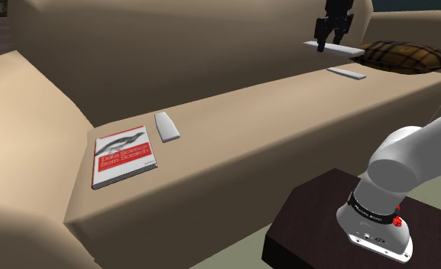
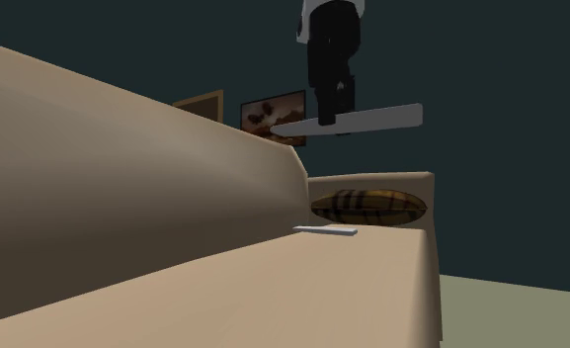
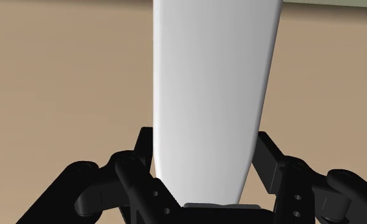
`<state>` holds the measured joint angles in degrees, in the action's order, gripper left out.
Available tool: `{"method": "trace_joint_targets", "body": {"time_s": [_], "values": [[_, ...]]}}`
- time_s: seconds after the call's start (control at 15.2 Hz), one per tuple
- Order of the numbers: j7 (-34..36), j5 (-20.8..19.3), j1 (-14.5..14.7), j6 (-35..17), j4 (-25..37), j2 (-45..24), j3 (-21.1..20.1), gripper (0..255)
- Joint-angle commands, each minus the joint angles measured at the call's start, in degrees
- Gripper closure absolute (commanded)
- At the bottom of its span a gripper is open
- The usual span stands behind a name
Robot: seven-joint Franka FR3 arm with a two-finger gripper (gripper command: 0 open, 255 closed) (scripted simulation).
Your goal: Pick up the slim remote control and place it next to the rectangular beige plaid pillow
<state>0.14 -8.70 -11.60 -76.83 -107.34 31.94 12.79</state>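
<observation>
Hidden / cut off:
- Shoulder view: the hand (image 1: 329, 40) sits at the upper right, its top cropped by the frame edge. The arm's middle links run out of frame; the base (image 1: 384, 191) shows on the dark stand (image 1: 310, 229) at lower right.
- Second exterior view: the arm is cropped above the wrist at the top edge. The lower part of the plaid pillow (image 2: 368, 206) is hidden behind the sofa's seat (image 2: 302, 287).
- Wrist view: the slim remote (image 3: 214, 95) runs out of frame at its far end. No buttons can be made out; its face reads plain white-grey.

Pose:
- The hand points downward, high over the far end of the seat.
- Its fingers (image 3: 137, 175) are clamped on the slim remote, one on each long edge near the middle.
- The remote is carried roughly level, in the air, clear of the cushion. In the shoulder view it is just left of the pillow, at upper right.

Counts:
- Remotes: 3. One is held. A second flat remote (image 1: 346, 73) lies on the seat near the pillow. A short remote (image 1: 166, 126) lies at centre left.
- Pillows: 1.
- Books: 1, red and white (image 1: 123, 157), just beside the short remote.
- Framed pictures (image 2: 273, 116) on the dark wall: 2
</observation>
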Motion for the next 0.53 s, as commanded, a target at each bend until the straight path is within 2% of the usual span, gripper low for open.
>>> {"method": "trace_joint_targets", "body": {"time_s": [0.0,0.46], "values": [[-3.27,-1.41,-0.73,0.38,0.33,0.47,2.44,255],[-13.42,-5.53,-2.65,0.55,2.31,0.39,10.53,255]]}}
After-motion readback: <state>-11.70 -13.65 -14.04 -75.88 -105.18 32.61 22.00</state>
